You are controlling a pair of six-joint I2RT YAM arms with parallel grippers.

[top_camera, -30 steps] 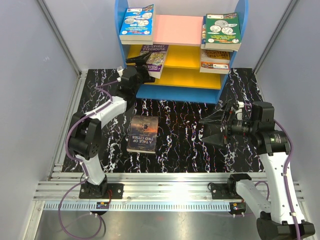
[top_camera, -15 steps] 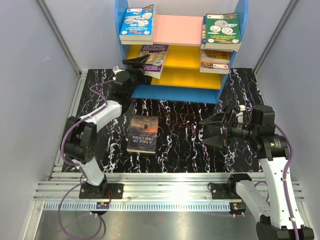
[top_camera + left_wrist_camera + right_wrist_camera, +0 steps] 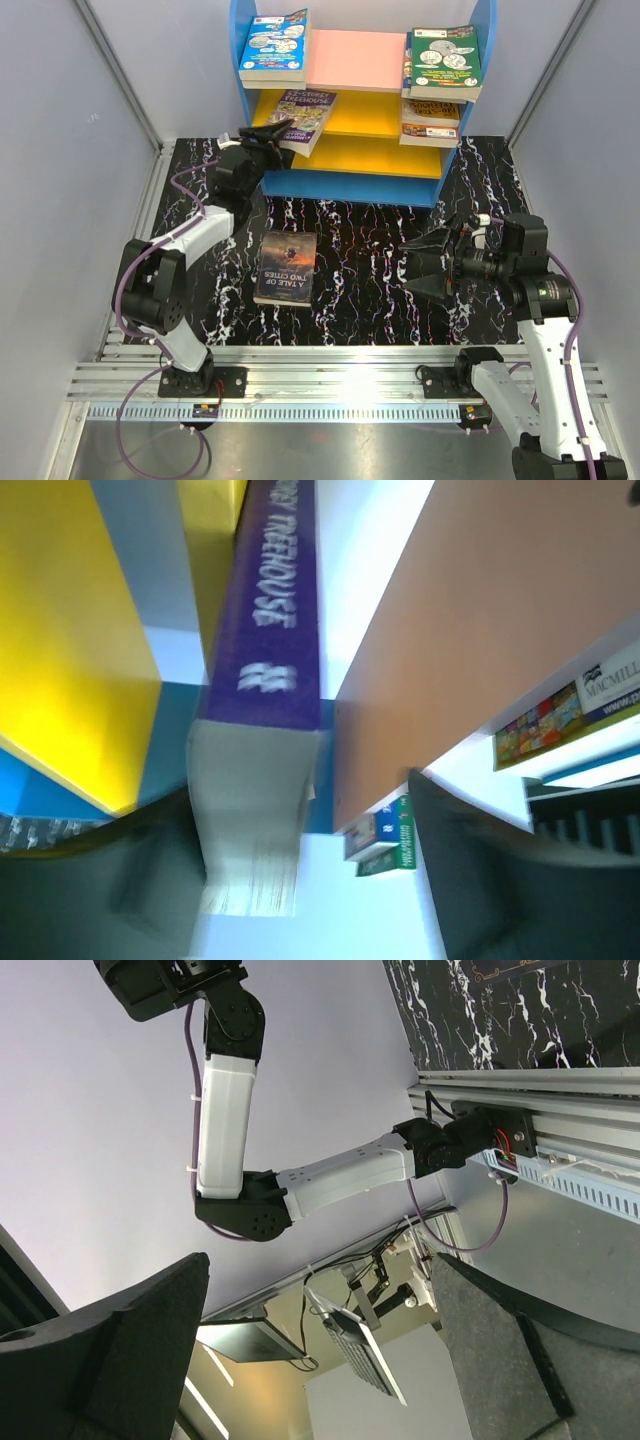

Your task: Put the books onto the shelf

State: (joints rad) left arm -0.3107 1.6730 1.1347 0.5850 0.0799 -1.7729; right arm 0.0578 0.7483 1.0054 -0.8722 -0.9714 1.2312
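The shelf point(image 3: 483, 40) has blue sides, a pink top board and yellow lower boards. A blue book point(image 3: 275, 45) and a green book point(image 3: 446, 60) lie on the top board, and orange books point(image 3: 430, 120) lie on the right of the yellow board. A purple Treehouse book point(image 3: 303, 112) leans tilted at the left of that board. My left gripper point(image 3: 272, 132) is open around its lower corner. In the left wrist view its pages point(image 3: 250, 820) lie against the left finger point(image 3: 120, 880), apart from the right one. A dark brown book point(image 3: 286, 267) lies flat on the table. My right gripper point(image 3: 428, 262) hovers open and empty.
The black marbled table point(image 3: 370, 270) is fenced by grey walls on the left and right. An aluminium rail point(image 3: 330, 385) with both arm bases runs along the near edge. The right wrist view faces the left arm point(image 3: 225, 1110) and the wall.
The left arm has swung leftward and its jaws have narrowed round the Treehouse book, whose near end has now swung to the left. The right gripper has barely moved.
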